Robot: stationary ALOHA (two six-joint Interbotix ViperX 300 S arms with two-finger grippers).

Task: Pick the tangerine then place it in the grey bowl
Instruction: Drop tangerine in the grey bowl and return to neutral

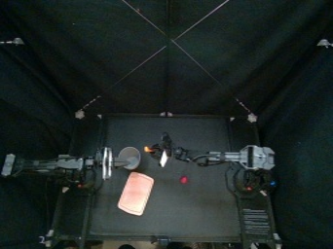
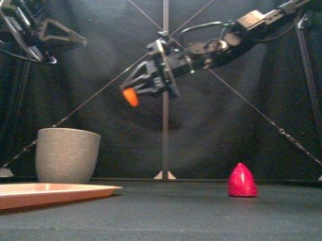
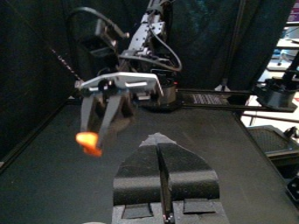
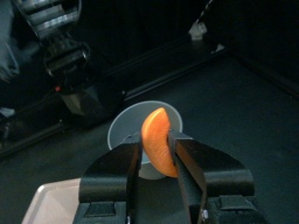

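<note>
An orange tangerine [image 2: 130, 96] hangs high in the air, and my right gripper [image 2: 141, 89] is shut on it. In the right wrist view the tangerine [image 4: 160, 144] sits between the jaws, with the open mouth of the grey speckled cup [image 4: 131, 129] directly below and behind it. From above, the right gripper [image 1: 162, 153] is just right of the grey cup [image 1: 129, 156]. The cup [image 2: 67, 154] stands upright at the table's left. My left gripper [image 3: 162, 150] rests shut at the left, near the cup, holding nothing.
A flat pink tray [image 1: 136, 195] lies at the front left of the table, in front of the cup. A small red cone-shaped toy [image 2: 242, 180] stands right of centre. The left arm [image 1: 58, 163] lies along the left side.
</note>
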